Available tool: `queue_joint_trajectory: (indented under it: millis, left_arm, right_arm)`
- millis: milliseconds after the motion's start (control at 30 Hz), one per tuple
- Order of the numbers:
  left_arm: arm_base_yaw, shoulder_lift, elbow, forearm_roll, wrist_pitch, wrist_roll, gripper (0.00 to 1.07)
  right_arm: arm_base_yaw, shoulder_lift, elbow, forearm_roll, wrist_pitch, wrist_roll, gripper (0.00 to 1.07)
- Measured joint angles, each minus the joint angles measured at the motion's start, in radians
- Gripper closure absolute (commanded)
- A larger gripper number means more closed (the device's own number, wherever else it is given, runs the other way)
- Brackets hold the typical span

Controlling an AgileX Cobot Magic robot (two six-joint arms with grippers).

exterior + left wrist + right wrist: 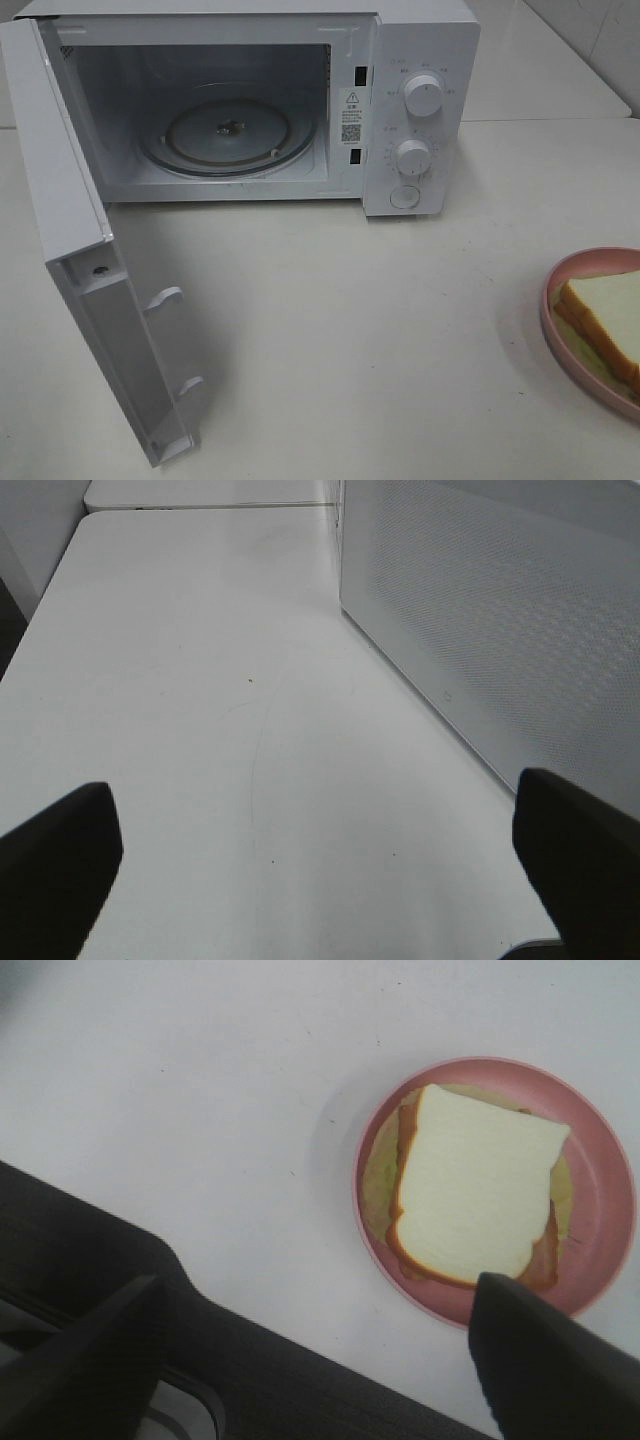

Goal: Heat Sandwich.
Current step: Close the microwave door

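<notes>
Sandwich [478,1198] sits on the round pink plate [600,1185], pale top slice uppermost with a thin yellowish layer showing under it; in the high view sandwich and plate lie well to the right of the microwave [420,110], near the table's [350,330] right side and partly cut off by the frame. Neither arm appears in that high view. The right wrist camera looks down on the plate, and the right gripper [320,1360] hangs above with jaws spread and nothing between them; one dark fingertip overlaps the plate's rim in that picture, though whether it touches cannot be told. The sandwich is roughly square, so no long axis matters much; the plate's rim is the likelier thing to grasp. The left gripper [320,870] is also spread wide and empty over bare table just beside the microwave's perforated side wall. The right arm is plainly the nearer one. From the plate, the oven's open cavity and glass turntable [228,135] lie off to the left and farther back, door [95,300] swung wide.
</notes>
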Motion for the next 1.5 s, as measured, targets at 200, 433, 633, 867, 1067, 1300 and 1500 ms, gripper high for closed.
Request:
queue_joint_trajectory:
  millis: [200, 433, 633, 867, 1067, 1300, 1500]
  left_arm:
    - [0.0, 0.0, 0.0, 0.0, 0.0, 0.0, 0.07]
    - [0.0, 0.0, 0.0, 0.0, 0.0, 0.0, 0.07]
    - [0.0, 0.0, 0.0, 0.0, 0.0, 0.0, 0.07]
    - [0.0, 0.0, 0.0, 0.0, 0.0, 0.0, 0.07]
    - [0.0, 0.0, 0.0, 0.0, 0.0, 0.0, 0.07]
    - [0.0, 0.0, 0.0, 0.0, 0.0, 0.0, 0.07]
    - [0.0, 0.0, 0.0, 0.0, 0.0, 0.0, 0.07]
  right_arm:
    - [-0.208, -0.146, 0.002, 0.014, 0.019, -0.04, 0.3]
    - [-0.346, -0.277, 0.033, 0.06, 0.019, -0.062, 0.31]
    - [-0.46, -0.418, 0.135, 0.091, -0.002, -0.067, 0.31]
    - [-0.527, -0.523, 0.208, 0.118, -0.027, -0.07, 0.31]
    - [-0.535, -0.536, 0.213, 0.118, -0.076, -0.082, 0.31]
    - [-0.535, -0.536, 0.248, 0.121, -0.134, -0.086, 0.31]
    - [-0.535, -0.536, 0.25, 0.128, -0.148, -0.087, 0.31]
